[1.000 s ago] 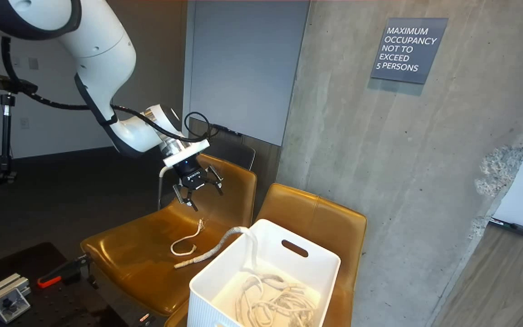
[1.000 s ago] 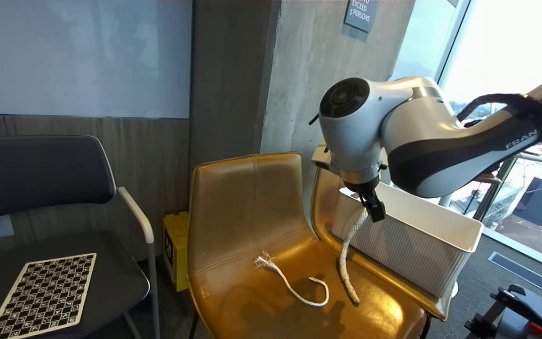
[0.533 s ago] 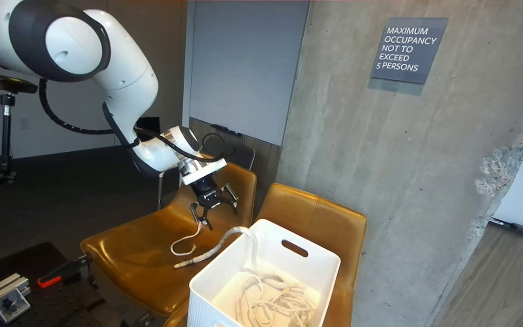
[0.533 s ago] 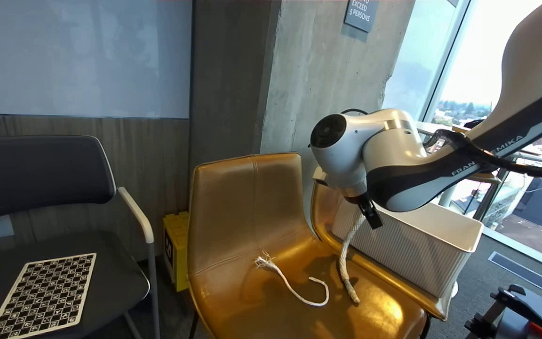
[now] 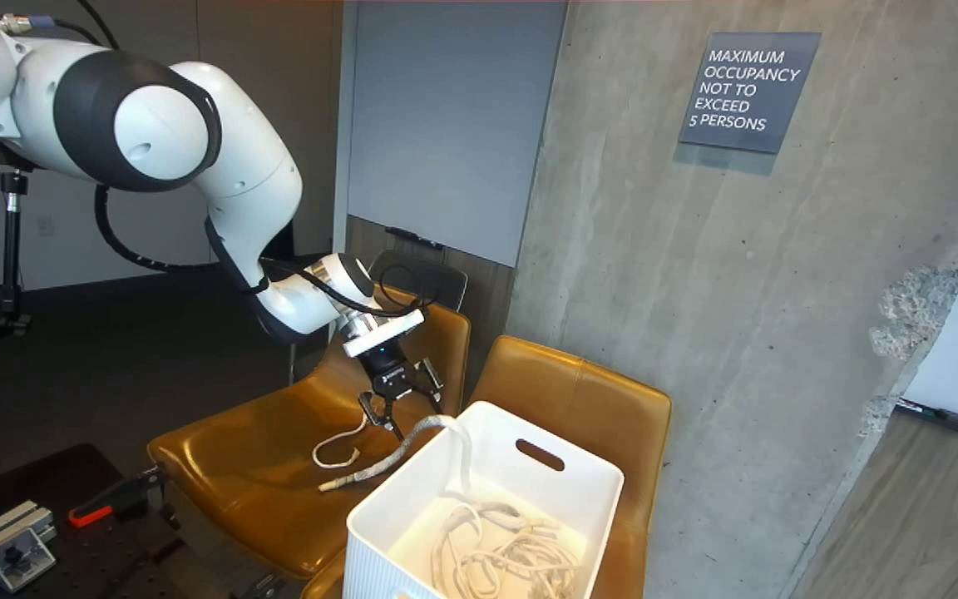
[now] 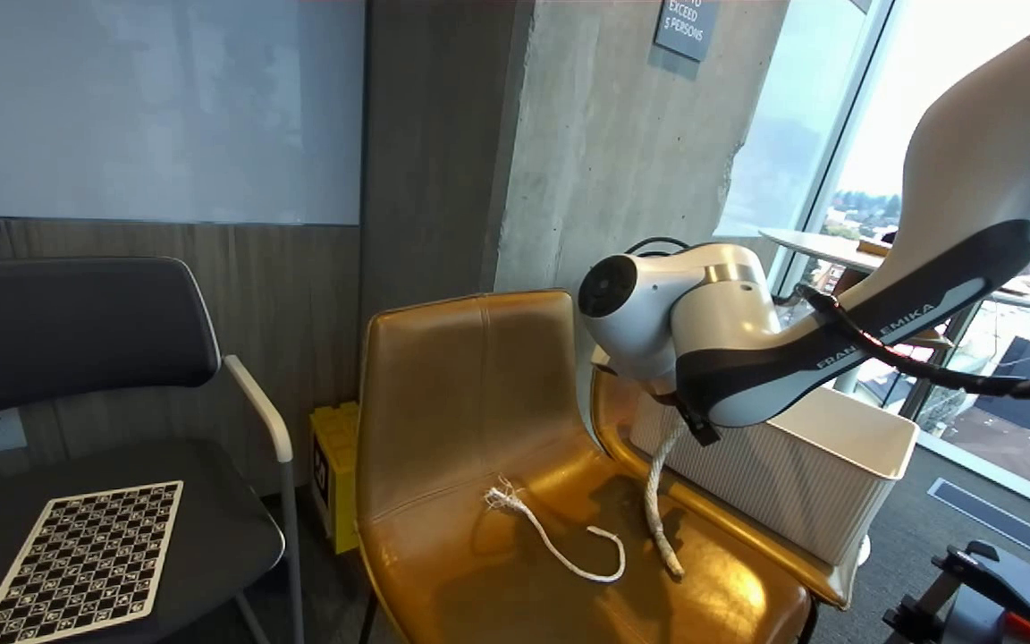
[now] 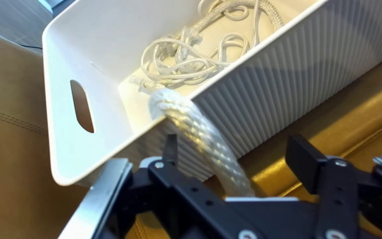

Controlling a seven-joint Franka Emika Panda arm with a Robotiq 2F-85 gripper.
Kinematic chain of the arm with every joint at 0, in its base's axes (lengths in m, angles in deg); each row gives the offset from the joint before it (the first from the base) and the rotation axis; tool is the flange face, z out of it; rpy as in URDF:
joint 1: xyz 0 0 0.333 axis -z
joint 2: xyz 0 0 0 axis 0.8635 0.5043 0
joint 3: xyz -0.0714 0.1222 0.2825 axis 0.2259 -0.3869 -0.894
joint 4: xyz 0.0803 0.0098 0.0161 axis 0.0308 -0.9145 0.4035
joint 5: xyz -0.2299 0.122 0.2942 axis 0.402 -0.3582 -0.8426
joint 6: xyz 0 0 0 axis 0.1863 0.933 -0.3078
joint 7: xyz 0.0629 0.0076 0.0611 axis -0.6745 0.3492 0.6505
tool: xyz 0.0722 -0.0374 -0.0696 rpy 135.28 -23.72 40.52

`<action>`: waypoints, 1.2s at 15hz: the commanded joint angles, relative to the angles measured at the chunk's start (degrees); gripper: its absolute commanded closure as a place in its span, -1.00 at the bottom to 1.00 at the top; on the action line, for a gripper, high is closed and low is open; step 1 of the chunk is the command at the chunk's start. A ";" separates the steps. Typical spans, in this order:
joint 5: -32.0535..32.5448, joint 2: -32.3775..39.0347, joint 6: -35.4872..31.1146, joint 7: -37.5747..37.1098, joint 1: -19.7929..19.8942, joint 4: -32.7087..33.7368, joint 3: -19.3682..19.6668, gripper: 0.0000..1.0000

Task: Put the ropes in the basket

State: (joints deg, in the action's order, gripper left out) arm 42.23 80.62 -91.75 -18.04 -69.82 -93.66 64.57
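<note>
The white basket (image 5: 583, 470) stands on a brown chair; its ribbed side fills much of the wrist view (image 7: 297, 63). A tangle of cream ropes (image 7: 184, 63) lies on its floor. A thick rope (image 7: 207, 139) hangs over the rim, its free end resting on the adjoining chair seat (image 6: 658, 523). A thin short rope (image 6: 560, 547) with a frayed end lies apart on that seat. My gripper (image 7: 235, 152) is open just above the hanging part of the thick rope, which runs between the spread fingers. In an exterior view the gripper (image 5: 419, 423) is beside the basket's rim.
The brown chair seat (image 5: 254, 449) lies beneath the gripper, with its backrest (image 6: 470, 385) behind. A concrete column (image 5: 695, 291) stands behind the basket. A red-handled clamp (image 5: 105, 506) is at the front. A dark chair (image 6: 211, 501) holds a checkered board (image 6: 81, 559).
My gripper has come down and closer to the basket, to the thick rope at the rim, staying open. The ropes and basket have not moved.
</note>
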 commanded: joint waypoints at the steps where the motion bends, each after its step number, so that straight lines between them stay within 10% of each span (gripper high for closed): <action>1: 0.60 2.11 2.14 1.99 0.44 4.24 0.24 -0.03; 8: -0.31 -0.86 2.82 2.51 2.39 1.30 0.10 1.00; 18: -9.01 -23.34 4.95 8.65 7.49 -8.57 -2.09 0.94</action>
State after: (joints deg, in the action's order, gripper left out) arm 37.05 65.20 -88.49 -13.07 -65.44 -98.54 63.72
